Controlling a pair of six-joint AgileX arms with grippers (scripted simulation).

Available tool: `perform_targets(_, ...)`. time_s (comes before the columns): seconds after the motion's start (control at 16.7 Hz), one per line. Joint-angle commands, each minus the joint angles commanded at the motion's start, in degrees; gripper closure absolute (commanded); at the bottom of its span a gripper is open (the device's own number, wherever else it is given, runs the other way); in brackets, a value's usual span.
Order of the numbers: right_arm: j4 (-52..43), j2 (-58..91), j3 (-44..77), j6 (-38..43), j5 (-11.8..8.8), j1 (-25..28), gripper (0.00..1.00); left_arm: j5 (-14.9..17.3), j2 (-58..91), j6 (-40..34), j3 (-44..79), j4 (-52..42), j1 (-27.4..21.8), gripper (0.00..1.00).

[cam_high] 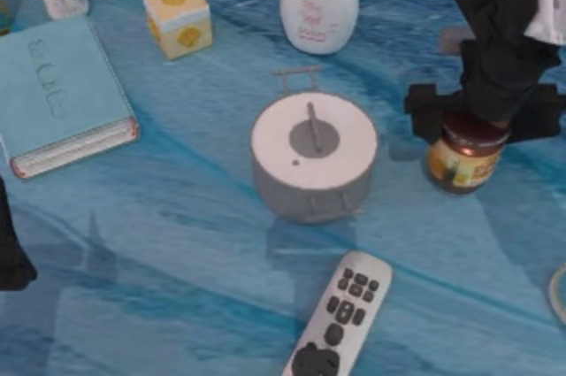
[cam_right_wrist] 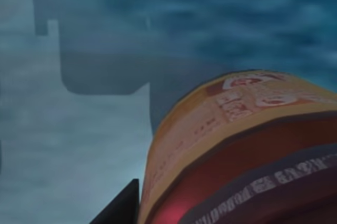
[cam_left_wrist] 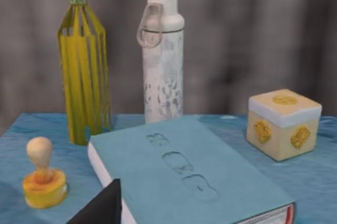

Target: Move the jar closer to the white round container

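The jar (cam_high: 463,157), small with a dark red lid and a yellow-orange label, stands at the table's right, a short gap right of the white round container (cam_high: 313,157). That container is a squat drum with a white top and a grey disc, near the middle of the table. My right gripper (cam_high: 482,115) comes down over the jar's lid and is shut on it. In the right wrist view the jar (cam_right_wrist: 237,145) fills the lower right of the picture, with one dark finger (cam_right_wrist: 124,205) against its label. My left gripper (cam_high: 11,257) stays parked and open at the table's left edge.
A teal book (cam_high: 62,93) lies at the back left, with a yellow-and-white cube (cam_high: 178,17) and a white Dove bottle (cam_high: 318,0) behind the drum. A remote (cam_high: 340,314) lies in front. A yellow bottle (cam_left_wrist: 84,66), a white flask (cam_left_wrist: 162,58) and a wooden stamp (cam_left_wrist: 43,182) stand by the book.
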Motion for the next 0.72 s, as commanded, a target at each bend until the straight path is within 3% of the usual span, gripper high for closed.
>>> perform_targets(0.18, 0.0, 0.0, 0.0, 0.0, 0.0, 0.0, 1.0, 0.0, 0.0, 0.0, 0.0, 0.0, 0.0, 0.0)
perform_targets(0.72, 0.0, 0.0, 0.0, 0.0, 0.0, 0.0, 0.32, 0.0, 0.0, 0.0, 0.0, 0.0, 0.0, 0.0)
